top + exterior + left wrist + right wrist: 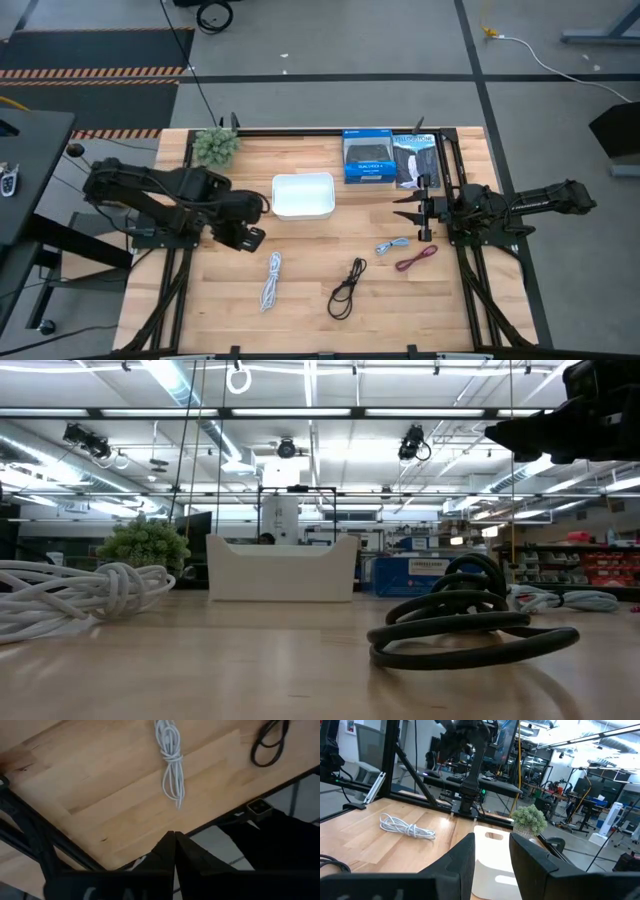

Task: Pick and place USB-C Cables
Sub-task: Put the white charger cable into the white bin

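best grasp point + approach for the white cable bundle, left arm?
Grip the white coiled cable at its knotted middle, where the strands are cinched together in the left wrist view; the looser end loops would likely slip. It lies flat and elongated on the wooden table, so come straight down with the left gripper, fingers straddling the bundle's narrow width.

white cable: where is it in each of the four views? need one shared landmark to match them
High view: white cable on the front part of the table, left of the black cable.
Low view: white cable at the left edge, close to the camera.
Left wrist view: upper centre, on bare wood.
Right wrist view: left of centre, on the wood.
Shared landmark: the white bin, seen in the high, low and right wrist views.
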You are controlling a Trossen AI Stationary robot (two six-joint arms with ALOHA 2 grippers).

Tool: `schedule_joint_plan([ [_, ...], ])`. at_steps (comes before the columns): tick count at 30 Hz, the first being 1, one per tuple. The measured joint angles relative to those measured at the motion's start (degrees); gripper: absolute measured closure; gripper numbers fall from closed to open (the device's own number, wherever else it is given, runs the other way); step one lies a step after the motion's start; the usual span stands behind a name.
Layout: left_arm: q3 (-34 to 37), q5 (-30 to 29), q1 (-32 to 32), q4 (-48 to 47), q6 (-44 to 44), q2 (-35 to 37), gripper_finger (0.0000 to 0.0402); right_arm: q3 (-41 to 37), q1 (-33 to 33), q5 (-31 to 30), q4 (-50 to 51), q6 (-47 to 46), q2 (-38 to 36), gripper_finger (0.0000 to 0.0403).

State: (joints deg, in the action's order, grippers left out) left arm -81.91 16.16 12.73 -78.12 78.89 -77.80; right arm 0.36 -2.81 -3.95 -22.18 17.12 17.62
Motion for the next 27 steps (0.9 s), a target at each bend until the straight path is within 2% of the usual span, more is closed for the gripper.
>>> schedule_joint_plan([
  [4, 0.00, 0.20, 0.88, 0.28, -0.03, -2.78, 0.0356, 0.01, 0.00, 0.00, 0.00, -0.02, 0.00, 0.0275],
  [11, 0.00, -0.05, 2.91, 0.36, -1.74, -7.15, 0.0269, 0.00, -0.02, 0.00, -0.02, 0.00, -0.02, 0.0275],
  [17, 0.00, -4.37, 5.01, 0.36, -2.80, -10.70, 0.0207, 0.02, -0.01, 0.00, -0.01, -0.01, -0.01, 0.0275],
  [22, 0.00, -6.08, 5.92, 1.32, -0.77, -13.26, 0.0174, 0.01, -0.01, -0.01, -0.02, 0.00, -0.01, 0.0275],
  [27, 0.00, -6.80, 6.78, 5.35, 1.73, -16.10, 0.0158, 0.01, -0.01, 0.00, 0.00, -0.01, 0.00, 0.0275],
])
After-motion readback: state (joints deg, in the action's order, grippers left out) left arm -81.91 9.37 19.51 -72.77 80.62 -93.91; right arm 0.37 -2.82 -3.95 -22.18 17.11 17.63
